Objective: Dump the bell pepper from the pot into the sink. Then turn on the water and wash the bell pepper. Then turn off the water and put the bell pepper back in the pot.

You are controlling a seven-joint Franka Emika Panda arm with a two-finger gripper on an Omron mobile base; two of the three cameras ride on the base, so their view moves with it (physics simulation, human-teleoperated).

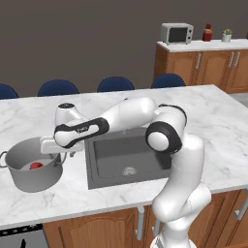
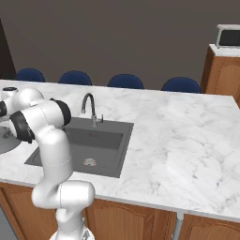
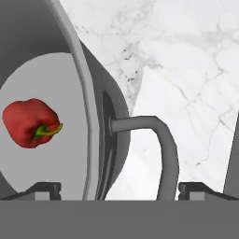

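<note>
You have the gripper (image 3: 119, 189) spread wide over the near rim of the pot (image 1: 29, 177), one fingertip inside the wall, the other outside past the loop handle (image 3: 156, 149), gripping nothing. The pot stands upright on the marble counter (image 1: 213, 126) just left of the sink (image 1: 123, 157). The bell pepper (image 3: 30, 122) lies on its side on the pot floor, its green stem pointing toward the handle-side wall
</note>
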